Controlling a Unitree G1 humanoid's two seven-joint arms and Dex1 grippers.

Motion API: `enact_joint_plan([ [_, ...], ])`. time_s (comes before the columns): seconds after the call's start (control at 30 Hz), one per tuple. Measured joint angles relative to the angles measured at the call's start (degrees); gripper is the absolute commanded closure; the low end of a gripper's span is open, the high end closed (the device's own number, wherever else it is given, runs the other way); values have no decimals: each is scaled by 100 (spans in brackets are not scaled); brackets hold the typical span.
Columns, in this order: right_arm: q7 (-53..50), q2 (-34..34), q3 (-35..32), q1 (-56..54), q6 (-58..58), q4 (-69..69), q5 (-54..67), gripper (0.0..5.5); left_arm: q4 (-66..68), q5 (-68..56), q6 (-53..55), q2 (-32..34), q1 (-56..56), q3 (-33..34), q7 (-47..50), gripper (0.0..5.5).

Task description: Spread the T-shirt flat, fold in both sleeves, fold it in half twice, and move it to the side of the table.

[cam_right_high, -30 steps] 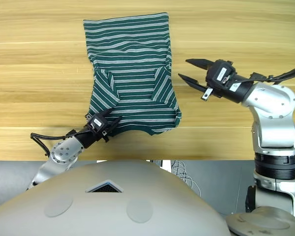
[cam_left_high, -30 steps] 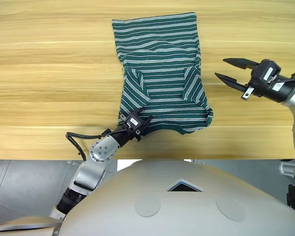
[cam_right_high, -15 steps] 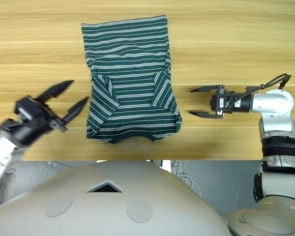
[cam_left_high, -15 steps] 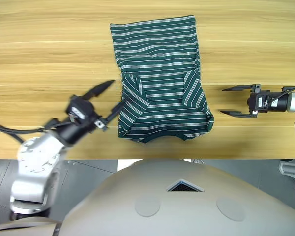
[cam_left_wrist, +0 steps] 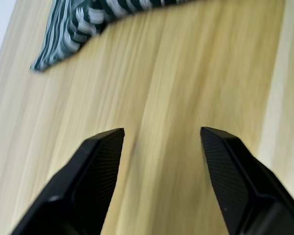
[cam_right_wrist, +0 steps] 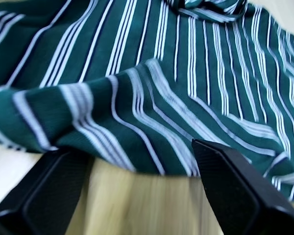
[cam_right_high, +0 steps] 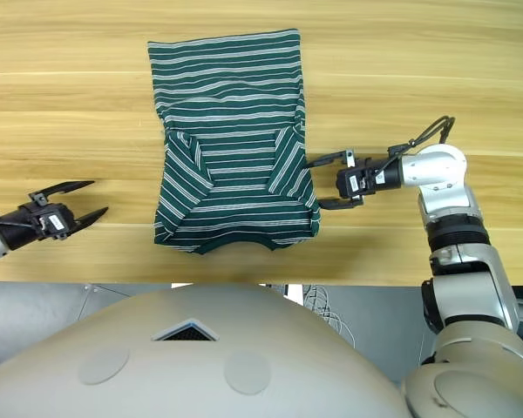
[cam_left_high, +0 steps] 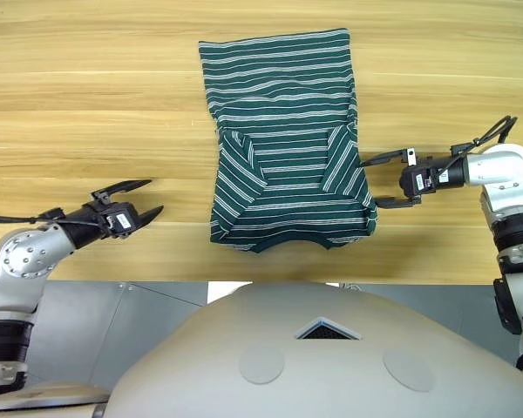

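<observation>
A dark green T-shirt [cam_left_high: 283, 139] with white stripes lies in the middle of the wooden table [cam_left_high: 87, 104], both sleeves folded inward over its body. My right gripper [cam_left_high: 370, 181] is open at the shirt's right edge near the collar end, its fingers [cam_right_wrist: 237, 193] straddling the folded edge of the shirt [cam_right_wrist: 152, 98]. My left gripper [cam_left_high: 150, 198] is open above bare wood, well to the left of the shirt's near left corner [cam_left_wrist: 63, 49]. Nothing is between its fingers [cam_left_wrist: 95, 166].
The table's near edge [cam_left_high: 157, 280] runs just below both grippers. Bare wood extends to the left and right of the shirt and beyond its far hem.
My left gripper let go of the shirt's near left corner and swung away to the left. My right gripper moved in from the right to the shirt's right edge. The collar end settled flat.
</observation>
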Motion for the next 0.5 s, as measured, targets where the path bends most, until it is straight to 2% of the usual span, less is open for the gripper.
enact_joint_plan([
  [0.17, 301, -2, 242, 172, 360, -422, 270, 166, -11, -149, 15, -5, -566, -620, -323, 271],
  [0.5, 412, 95, 306, 258, 877, -571, 353, 339, -258, -300, 13, -49, -1243, -1632, -823, 269],
])
